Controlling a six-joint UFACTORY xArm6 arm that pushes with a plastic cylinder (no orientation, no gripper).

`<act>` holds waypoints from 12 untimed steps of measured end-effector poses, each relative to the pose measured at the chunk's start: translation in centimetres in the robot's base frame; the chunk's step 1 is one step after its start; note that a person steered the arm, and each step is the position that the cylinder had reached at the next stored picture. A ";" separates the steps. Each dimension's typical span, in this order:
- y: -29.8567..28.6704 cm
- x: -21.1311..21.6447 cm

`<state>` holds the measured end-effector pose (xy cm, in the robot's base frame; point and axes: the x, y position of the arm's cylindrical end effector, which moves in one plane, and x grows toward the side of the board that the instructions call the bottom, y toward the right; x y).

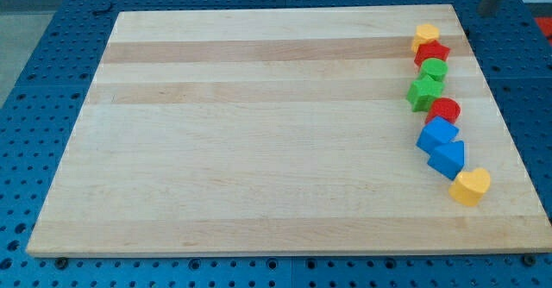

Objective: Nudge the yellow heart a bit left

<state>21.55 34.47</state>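
The yellow heart lies near the board's right edge, at the lower end of a curved chain of blocks. It touches a blue block up and to its left. A second yellow block, shape unclear, sits at the chain's upper end. A grey rod enters at the view's top right corner. My tip is off the board's top right corner, far above the heart and right of the upper yellow block.
Between the two yellow blocks the chain runs down: a red star, a green round block, a green star, a red round block and another blue block. The wooden board lies on a blue perforated table.
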 end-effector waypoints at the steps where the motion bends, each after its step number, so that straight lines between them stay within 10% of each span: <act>1: 0.1 2.2; 2: 0.1 11.5; 5: 0.1 17.5; 7: 0.0 31.8; 12: -14.4 35.7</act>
